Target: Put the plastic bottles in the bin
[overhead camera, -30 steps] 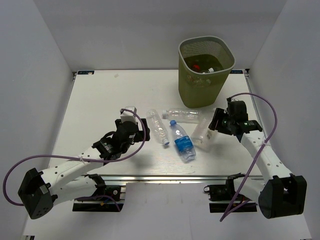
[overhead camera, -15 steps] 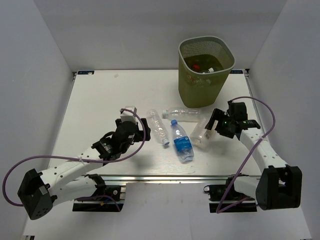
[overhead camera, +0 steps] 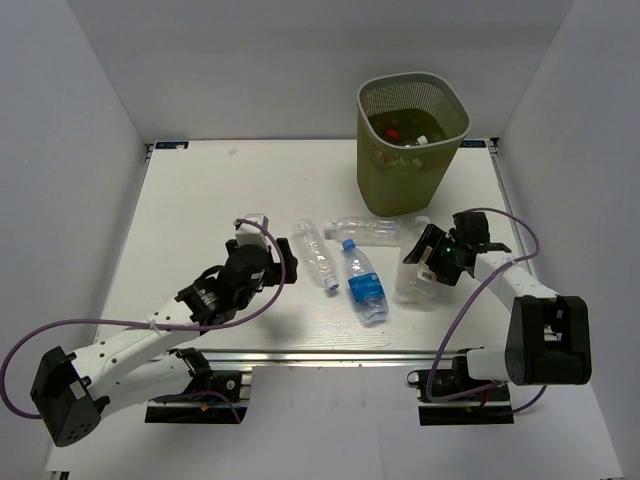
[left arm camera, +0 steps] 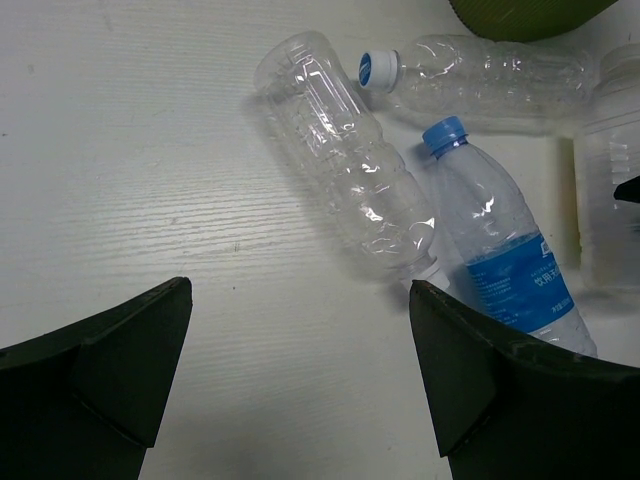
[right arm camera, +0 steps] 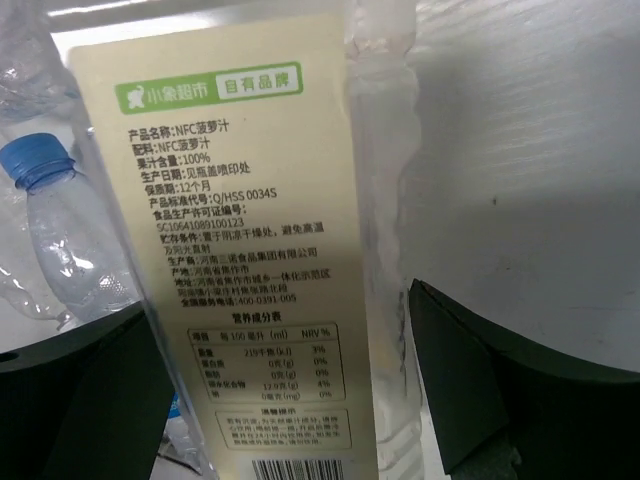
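The olive-green mesh bin stands at the back right, with a red-capped bottle and other bottles inside. Four bottles lie on the table. These are a plain clear one, a clear one lying crosswise, a blue-capped, blue-labelled one, and a cream-labelled one. My right gripper is open and straddles the cream-labelled bottle. My left gripper is open and empty, just left of the plain bottle.
Grey walls enclose the table on three sides. The bin stands directly behind the bottles. The right arm's purple cable loops over the table's right side. The bottles lie close together, some touching.
My right gripper has moved left and lower, so its open fingers now straddle the cream-labelled bottle, which has shifted slightly. My left gripper has hardly moved.
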